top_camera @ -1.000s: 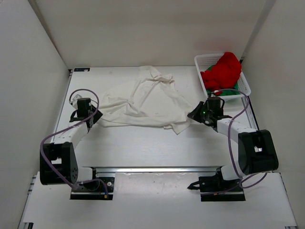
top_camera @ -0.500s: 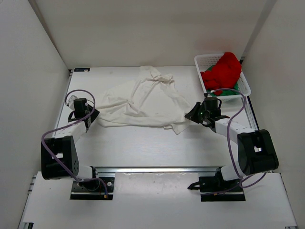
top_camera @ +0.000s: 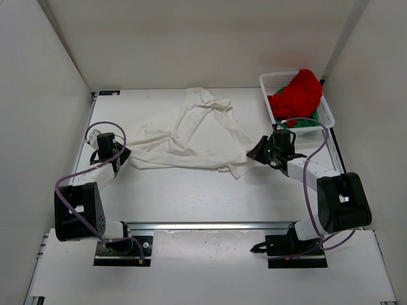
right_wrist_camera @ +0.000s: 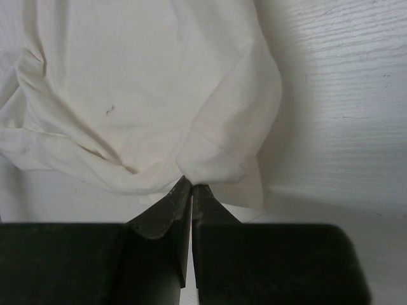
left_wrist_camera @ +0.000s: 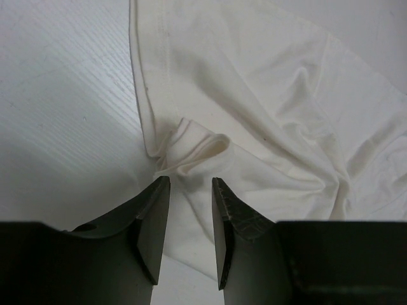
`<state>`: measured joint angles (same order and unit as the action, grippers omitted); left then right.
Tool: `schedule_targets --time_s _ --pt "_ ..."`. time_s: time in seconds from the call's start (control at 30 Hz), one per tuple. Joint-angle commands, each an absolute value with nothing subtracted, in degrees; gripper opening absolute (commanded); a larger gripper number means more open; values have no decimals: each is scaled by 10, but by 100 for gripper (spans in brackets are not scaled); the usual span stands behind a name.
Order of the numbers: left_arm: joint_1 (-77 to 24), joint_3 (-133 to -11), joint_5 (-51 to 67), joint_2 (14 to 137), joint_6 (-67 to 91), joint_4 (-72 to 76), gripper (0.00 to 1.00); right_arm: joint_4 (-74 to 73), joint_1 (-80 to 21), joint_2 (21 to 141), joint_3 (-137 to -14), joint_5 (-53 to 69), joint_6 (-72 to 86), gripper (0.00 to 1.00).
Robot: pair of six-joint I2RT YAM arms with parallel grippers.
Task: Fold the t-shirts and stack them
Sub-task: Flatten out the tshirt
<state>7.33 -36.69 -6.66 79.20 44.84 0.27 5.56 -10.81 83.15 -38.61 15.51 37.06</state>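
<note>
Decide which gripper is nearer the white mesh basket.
Right. The right gripper, pinching the white t-shirt's right edge, is by the basket's near end; the left gripper is across the table, at the shirt's left edge.

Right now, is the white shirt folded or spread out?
Spread out, not folded: the white t-shirt lies rumpled and wide across the table.

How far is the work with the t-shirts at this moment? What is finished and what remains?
Nothing is folded or stacked yet. In hand: the white t-shirt lies crumpled on the table, the right gripper shut on its right edge, the left gripper open at its left edge. Left: fold it, then the red t-shirt and green t-shirt, both bunched in the basket.
</note>
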Motion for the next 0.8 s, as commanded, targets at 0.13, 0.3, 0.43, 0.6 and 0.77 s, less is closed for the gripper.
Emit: schedule_targets --time_s 0.13,0.3,0.43,0.6,0.77 --pt "69 -368 -79 804 441 10 44 81 -106 819 -388 160 364 0" --pt "76 -368 -65 821 452 37 43 78 -111 822 -387 161 363 0" --pt "66 -392 -83 840 446 40 40 78 -110 820 -390 159 360 0" --pt "62 -398 -75 849 450 54 33 79 -112 823 -390 158 361 0" --pt "61 -408 -90 840 442 46 36 77 -113 829 -392 162 359 4"
